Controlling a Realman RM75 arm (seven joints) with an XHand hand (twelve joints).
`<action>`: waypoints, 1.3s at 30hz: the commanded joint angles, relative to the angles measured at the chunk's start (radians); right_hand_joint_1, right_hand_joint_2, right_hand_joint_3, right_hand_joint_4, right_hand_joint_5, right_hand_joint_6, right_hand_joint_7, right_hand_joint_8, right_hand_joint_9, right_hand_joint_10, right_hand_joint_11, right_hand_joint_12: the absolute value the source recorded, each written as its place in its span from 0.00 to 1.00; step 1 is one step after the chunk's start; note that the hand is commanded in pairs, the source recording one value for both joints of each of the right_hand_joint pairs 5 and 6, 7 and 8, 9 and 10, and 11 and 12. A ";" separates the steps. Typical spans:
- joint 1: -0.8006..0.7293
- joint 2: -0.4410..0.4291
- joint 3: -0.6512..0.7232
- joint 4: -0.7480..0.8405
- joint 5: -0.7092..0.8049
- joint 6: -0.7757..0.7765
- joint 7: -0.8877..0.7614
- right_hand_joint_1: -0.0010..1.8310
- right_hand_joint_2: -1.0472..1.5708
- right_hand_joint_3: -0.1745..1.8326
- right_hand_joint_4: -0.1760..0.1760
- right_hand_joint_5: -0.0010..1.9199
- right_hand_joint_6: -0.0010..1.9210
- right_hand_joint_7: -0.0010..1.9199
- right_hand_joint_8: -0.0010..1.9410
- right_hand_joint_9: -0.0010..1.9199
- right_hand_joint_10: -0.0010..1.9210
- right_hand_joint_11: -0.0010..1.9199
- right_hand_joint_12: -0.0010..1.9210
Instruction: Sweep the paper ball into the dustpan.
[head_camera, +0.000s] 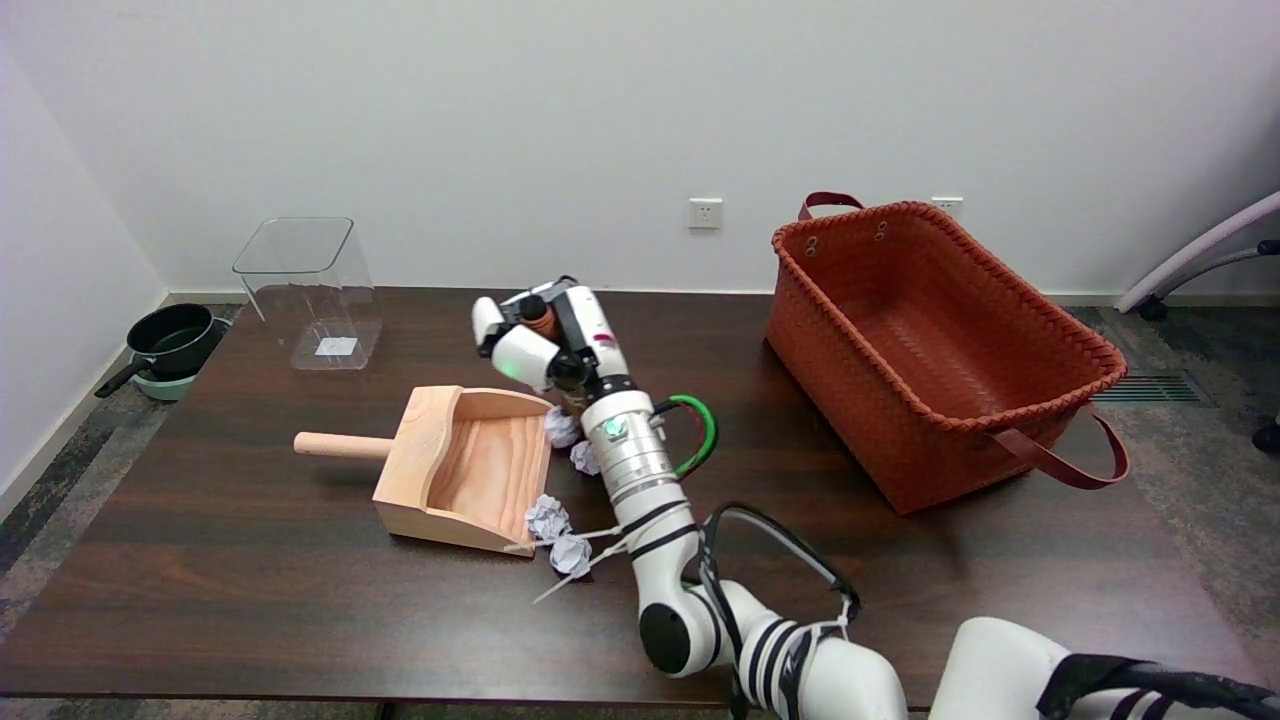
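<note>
Head view, right hand: your black-and-white right hand (545, 335) sits at frame centre, fingers curled around a dark brown handle-like object (541, 316); can't tell what it is.
Paper balls: four crumpled white paper balls — two (562, 427) (584, 457) by the dustpan mouth's upper end, just beside your wrist; two (547, 517) (570, 554) at its lower corner.
Dustpan: light wooden dustpan with round handle (462, 465), left of centre, mouth facing right, nothing inside.
Table: dark brown wooden table (250, 590).
Others: orange woven basket (935, 350) right; clear plastic bin (308, 290) upper left.
</note>
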 joint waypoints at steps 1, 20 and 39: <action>-0.102 -0.056 -0.156 -0.217 0.011 -0.024 0.002 0.47 1.00 0.74 0.50 1.00 1.00 1.00 0.99 1.00 1.00 1.00 1.00; 0.002 -0.032 -0.202 -0.341 0.015 -0.053 0.071 0.45 1.00 0.75 0.50 1.00 1.00 1.00 0.99 1.00 1.00 1.00 1.00; -0.491 -0.044 0.155 -0.726 -0.330 -0.127 -0.002 0.49 1.00 0.70 0.50 1.00 1.00 1.00 0.99 1.00 1.00 1.00 1.00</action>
